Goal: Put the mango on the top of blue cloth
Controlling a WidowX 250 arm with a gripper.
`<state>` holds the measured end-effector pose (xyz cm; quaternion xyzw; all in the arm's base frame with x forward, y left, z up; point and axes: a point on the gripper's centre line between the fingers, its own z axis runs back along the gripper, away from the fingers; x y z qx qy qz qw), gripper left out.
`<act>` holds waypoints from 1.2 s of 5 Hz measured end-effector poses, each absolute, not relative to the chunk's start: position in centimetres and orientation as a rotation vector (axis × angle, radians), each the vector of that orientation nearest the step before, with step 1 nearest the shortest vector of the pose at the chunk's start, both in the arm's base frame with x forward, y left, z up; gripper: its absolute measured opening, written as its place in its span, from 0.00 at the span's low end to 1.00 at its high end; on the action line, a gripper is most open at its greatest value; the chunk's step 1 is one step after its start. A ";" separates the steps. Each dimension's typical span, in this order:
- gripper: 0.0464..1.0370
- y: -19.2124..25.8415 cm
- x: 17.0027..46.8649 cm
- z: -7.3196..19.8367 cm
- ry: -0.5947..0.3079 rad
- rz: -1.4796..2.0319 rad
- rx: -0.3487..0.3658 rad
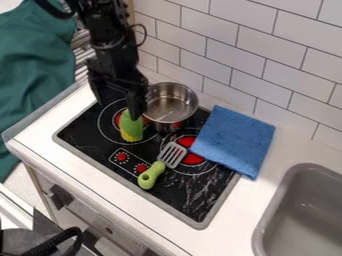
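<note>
The black gripper (119, 109) hangs from the upper left over the back-left part of the stove, its jaws standing apart. The mango (132, 127), green with a yellow lower end, sits on the left burner area. The gripper's right finger overlaps the mango's top edge in the view; whether they touch, I cannot tell. A folded blue cloth (234, 140) lies right of the pot, partly over the stove's right rear edge and partly on the white counter.
A metal pot (171, 102) stands at the back of the black stove (90, 137), close to the mango's right. A slotted spatula with a green handle (152, 175) lies toward the stove's front. The grey sink (300, 210) is at lower right, and a tiled wall (234, 50) rises behind.
</note>
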<state>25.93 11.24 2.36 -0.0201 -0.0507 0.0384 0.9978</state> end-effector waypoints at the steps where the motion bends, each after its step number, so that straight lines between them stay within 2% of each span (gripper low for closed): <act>1: 0.96 10.7 25.1 0.8 -0.087 0.086 -0.061; 2: 0.96 10.8 24.7 -0.9 -0.041 0.106 -0.058; 4: 0.96 11.5 26.0 -1.3 -0.046 0.137 -0.004; 6: 0.96 11.3 27.4 -2.3 -0.028 0.128 0.008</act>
